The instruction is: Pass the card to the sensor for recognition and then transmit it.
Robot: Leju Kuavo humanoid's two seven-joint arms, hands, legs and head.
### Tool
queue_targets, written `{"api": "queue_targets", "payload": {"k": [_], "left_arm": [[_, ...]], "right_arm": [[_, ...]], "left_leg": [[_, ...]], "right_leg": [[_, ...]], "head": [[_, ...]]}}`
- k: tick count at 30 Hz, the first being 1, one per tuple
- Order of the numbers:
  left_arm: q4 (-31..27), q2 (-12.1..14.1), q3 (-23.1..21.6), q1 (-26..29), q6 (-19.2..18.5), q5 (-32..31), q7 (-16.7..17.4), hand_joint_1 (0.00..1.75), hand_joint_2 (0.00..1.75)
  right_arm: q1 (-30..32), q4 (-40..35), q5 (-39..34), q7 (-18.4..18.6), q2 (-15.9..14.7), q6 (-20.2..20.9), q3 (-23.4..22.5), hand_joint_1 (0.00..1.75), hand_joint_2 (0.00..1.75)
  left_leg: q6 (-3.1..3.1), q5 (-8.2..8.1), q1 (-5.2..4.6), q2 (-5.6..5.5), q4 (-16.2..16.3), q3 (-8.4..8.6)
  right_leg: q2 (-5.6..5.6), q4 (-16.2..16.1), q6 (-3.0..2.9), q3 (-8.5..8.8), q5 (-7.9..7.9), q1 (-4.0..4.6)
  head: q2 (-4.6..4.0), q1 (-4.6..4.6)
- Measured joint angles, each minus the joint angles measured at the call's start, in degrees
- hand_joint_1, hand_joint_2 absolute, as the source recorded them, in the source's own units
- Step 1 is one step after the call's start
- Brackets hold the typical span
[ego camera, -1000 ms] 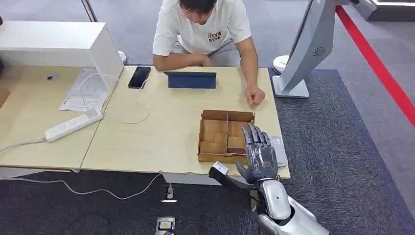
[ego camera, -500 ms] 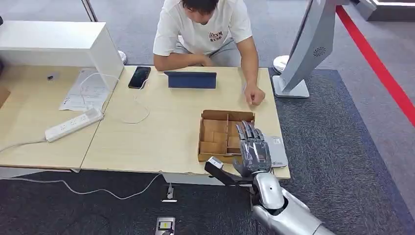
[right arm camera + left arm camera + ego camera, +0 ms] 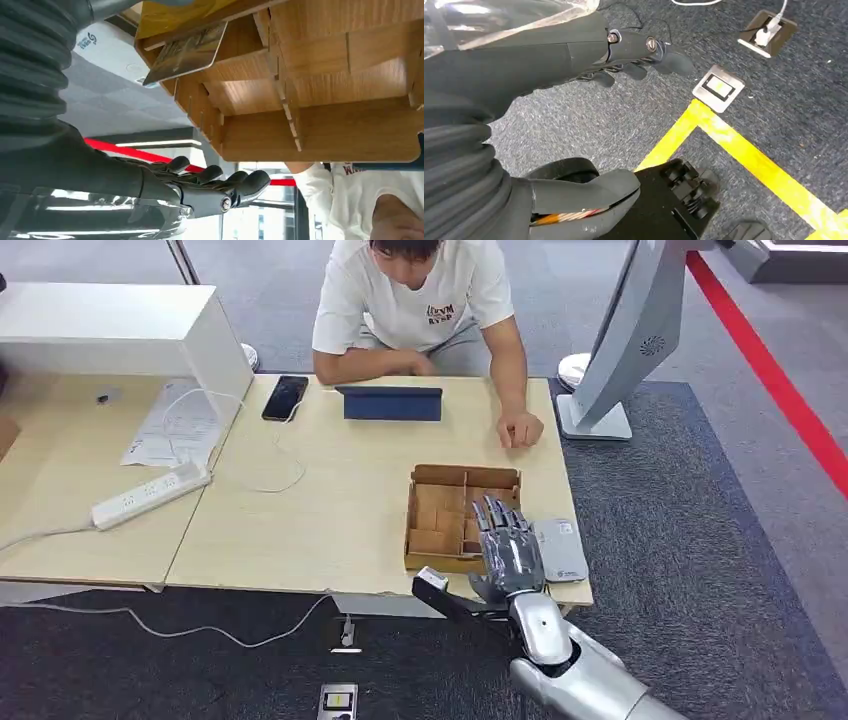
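Right robot hand [image 3: 507, 558] has shifted left over the divided box [image 3: 440, 516].

The right arm reaches up and forward from the robot's lower right, its silver forearm angled toward the wooden box [image 3: 462, 517] on the desk [image 3: 330, 500]. The right hand [image 3: 508, 555] hovers over the box's near right corner, back upward, fingers [image 3: 220, 176] spread, extended, and holding nothing. The left hand [image 3: 574, 55] hangs low above the carpet floor [image 3: 774, 90], fingers loosely extended and empty.
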Motion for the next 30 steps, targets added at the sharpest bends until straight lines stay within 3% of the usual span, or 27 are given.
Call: {"api": "queue_targets", "payload": {"k": [30], "left_arm": [[-0.92,0.61,0.17,0.25,1.49,0.68,-0.57,0.00,1.75]], "right_arm": [[-0.65,3.67,-2.05,3.15,-0.83,-0.22,2.01,0.00,1.75]], "left_leg": [[0.00,0.00,0.00,0.01,0.01,0.01]], "right_leg": [[0.00,0.00,0.00,-0.02,0.00,0.00]], "head": [[0.00,-0.02]]}}
